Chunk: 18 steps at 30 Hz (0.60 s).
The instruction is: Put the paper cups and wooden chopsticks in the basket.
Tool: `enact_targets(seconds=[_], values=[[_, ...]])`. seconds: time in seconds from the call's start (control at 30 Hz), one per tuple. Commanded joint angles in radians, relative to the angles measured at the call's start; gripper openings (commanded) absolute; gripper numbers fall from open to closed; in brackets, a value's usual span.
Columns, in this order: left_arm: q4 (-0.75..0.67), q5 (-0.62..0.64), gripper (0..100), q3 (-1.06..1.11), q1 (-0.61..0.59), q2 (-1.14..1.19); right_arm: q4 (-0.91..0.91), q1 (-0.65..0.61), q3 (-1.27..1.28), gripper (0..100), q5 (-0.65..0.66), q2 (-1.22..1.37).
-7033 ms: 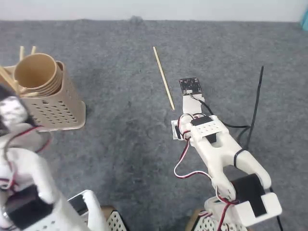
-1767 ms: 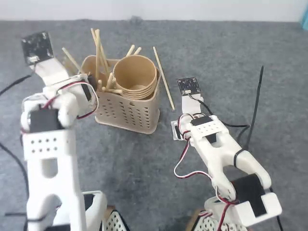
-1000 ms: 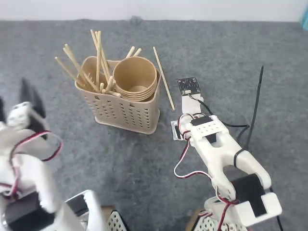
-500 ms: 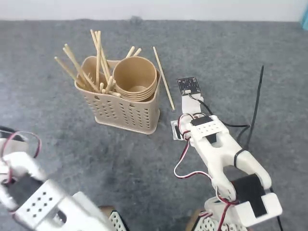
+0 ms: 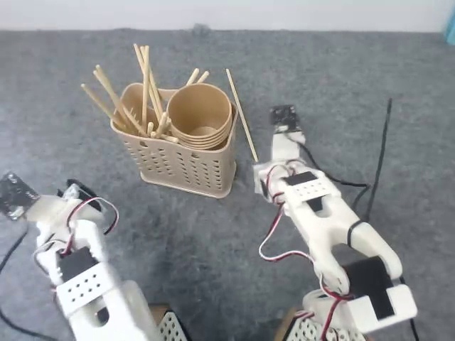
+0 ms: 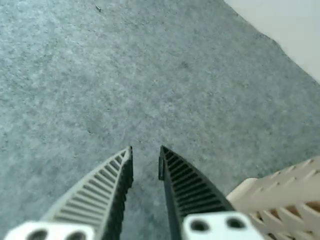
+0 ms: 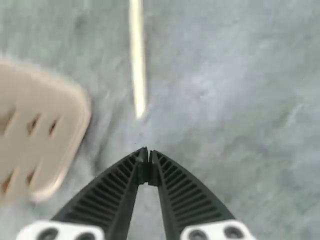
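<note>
A beige perforated basket (image 5: pixel 188 167) stands left of centre on the carpet. Stacked paper cups (image 5: pixel 201 114) and several wooden chopsticks (image 5: pixel 142 85) are in it. One loose chopstick (image 5: pixel 242 114) lies on the carpet just right of the basket, also seen as the loose chopstick (image 7: pixel 137 60) in the right wrist view. My right gripper (image 7: pixel 145 151) is shut and empty, its tips a short way from the chopstick's near end, beside the basket corner (image 7: pixel 35 135). My left gripper (image 6: pixel 146 150) is slightly open and empty, low at the front left, with the basket edge (image 6: pixel 280 195) beside it.
Grey carpet (image 5: pixel 355 78) covers the table. A black cable (image 5: pixel 380 149) runs along the right side past the right arm (image 5: pixel 320 213). The left arm (image 5: pixel 71 256) stands at the front left. Open carpet lies behind and left of the basket.
The left arm brought the basket from the far left to left of centre, let go and drew back to the front left. The right arm has edged forward toward the loose chopstick.
</note>
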Motion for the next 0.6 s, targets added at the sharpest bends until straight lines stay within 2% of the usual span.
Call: enact_targets(seconds=[0.0, 0.1, 0.27, 0.4, 0.57], values=[[-0.069, -0.011, 8, -0.010, 0.012, 0.040, -0.108, 0.039, -0.009, 1.0, -0.017, -0.054], [-0.087, -0.011, 8, -0.048, 0.009, 0.127, -0.156, 0.027, -0.012, 1.4, -0.015, -0.054], [-0.092, -0.011, 8, -0.174, -0.061, 0.365, -0.179, -0.030, -0.074, 13.2, -0.020, -0.045], [-0.092, -0.009, 8, -0.297, -0.103, 0.580, -0.180, -0.061, -0.192, 13.6, -0.020, 0.059], [-0.086, -0.008, 8, -0.427, -0.118, 0.784, -0.180, -0.042, -0.382, 13.6, -0.020, 0.292]])
